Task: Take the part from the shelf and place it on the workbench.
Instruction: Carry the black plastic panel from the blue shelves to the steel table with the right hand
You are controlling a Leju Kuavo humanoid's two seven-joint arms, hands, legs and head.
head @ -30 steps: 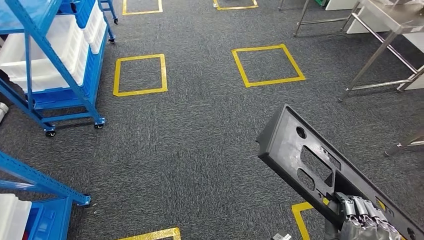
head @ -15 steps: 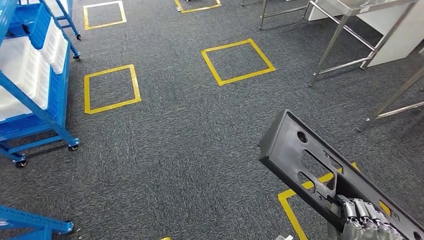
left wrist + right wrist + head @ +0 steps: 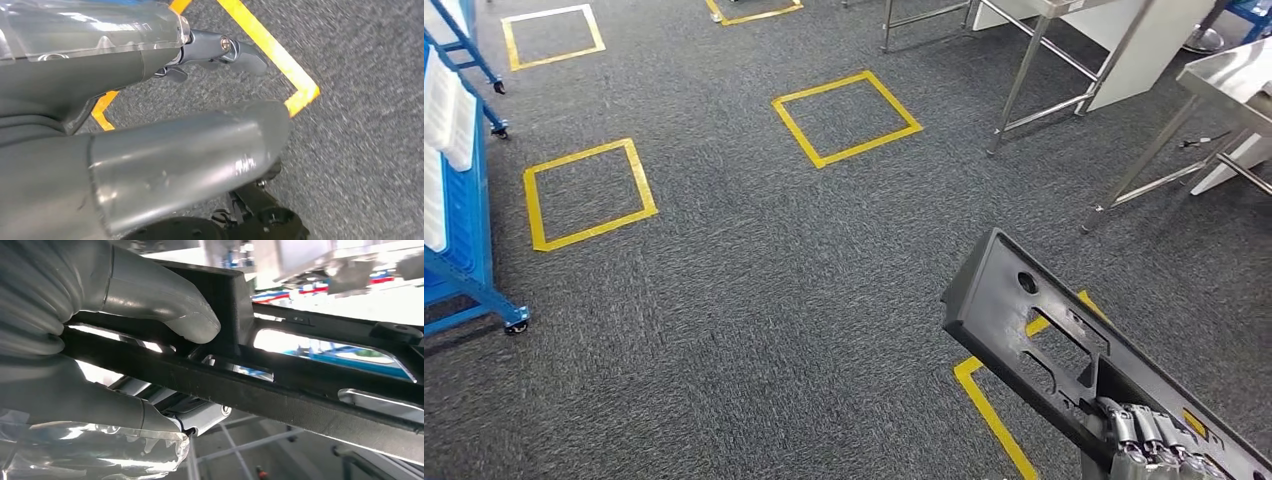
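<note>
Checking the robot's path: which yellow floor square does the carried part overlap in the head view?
The square at bottom right, partly hidden behind the black part that the right hand grips. The other squares lie unobstructed farther away.

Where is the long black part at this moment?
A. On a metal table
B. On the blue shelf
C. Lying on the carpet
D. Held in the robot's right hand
D: the right hand grips the black part above the carpet.

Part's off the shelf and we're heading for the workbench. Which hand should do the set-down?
Right. The right hand already grips the black part, thumb clamped over its rail. The left hand hangs empty over the carpet, so a handover looks needless.
</note>
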